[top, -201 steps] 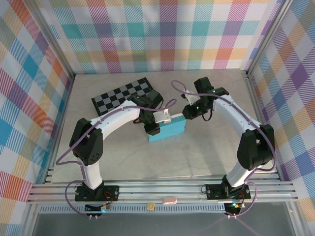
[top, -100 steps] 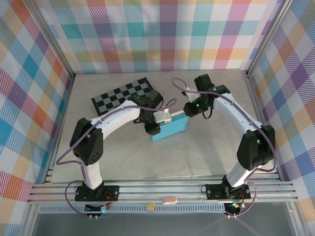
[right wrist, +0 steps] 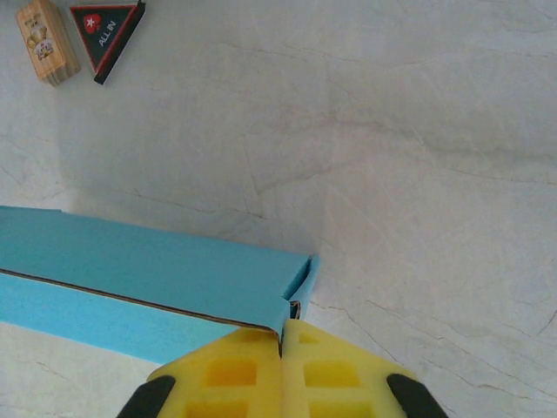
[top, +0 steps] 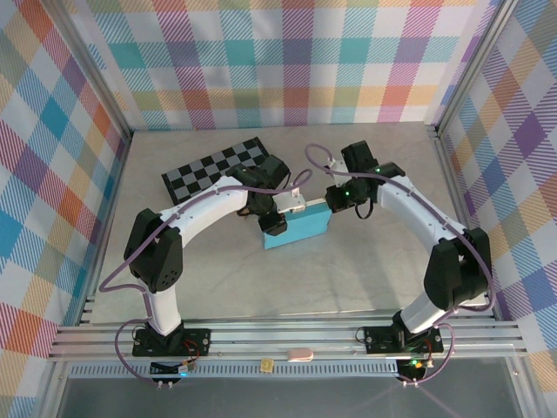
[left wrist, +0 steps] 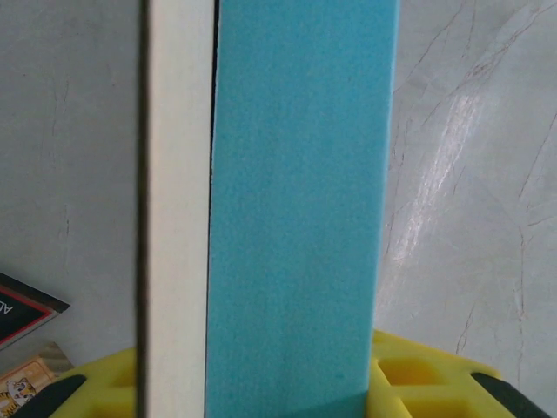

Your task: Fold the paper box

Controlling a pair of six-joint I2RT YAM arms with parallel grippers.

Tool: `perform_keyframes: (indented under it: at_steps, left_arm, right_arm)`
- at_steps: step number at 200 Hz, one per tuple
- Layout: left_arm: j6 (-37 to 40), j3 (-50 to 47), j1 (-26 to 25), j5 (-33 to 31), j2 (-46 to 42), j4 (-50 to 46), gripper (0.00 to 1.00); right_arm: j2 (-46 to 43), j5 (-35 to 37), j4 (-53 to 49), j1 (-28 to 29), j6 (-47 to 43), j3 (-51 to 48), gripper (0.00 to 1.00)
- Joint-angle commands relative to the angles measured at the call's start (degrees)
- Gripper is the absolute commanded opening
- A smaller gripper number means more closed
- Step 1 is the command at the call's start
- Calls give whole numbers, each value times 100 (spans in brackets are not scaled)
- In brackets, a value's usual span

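At mid-table, two grippers flank the teal box [top: 300, 229].
Left gripper [top: 277, 214] pinches the box's left end, a white flap showing beside the teal face. Right gripper [right wrist: 281, 335], fingers pressed together, touches the corner of the box's right end. Chessboard [top: 218, 170] lies near, behind the left arm.

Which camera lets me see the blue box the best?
The top external view: the paper box shows nearly whole there. The left wrist view gives a close teal strip with a white edge; the right wrist view, one long side and a corner.
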Motion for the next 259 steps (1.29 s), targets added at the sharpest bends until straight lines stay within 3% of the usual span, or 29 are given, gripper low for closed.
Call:
perform_keyframes:
  at_steps: [1, 48, 95, 196, 259]
  left_arm:
    - [-219, 209, -34, 179, 151, 334, 35]
    - [-304, 165, -23, -13, 127, 399, 34]
    - [-814, 4, 59, -57, -134, 752, 40]
    - [-3047, -1342, 543, 477, -1560, 2603, 60]
    - [-3413, -1730, 660, -136, -2006, 2753, 63]
  right_arm:
    - [-126, -200, 301, 86, 445, -367, 0]
    - [-232, -247, 622, 86, 676, -730, 0]
    - [-499, -86, 1092, 95, 732, -1341, 0]
    - [-1182, 650, 1962, 377, 1144, -2288, 0]
    - [-1227, 1292, 1983, 727, 1532, -2203, 0]
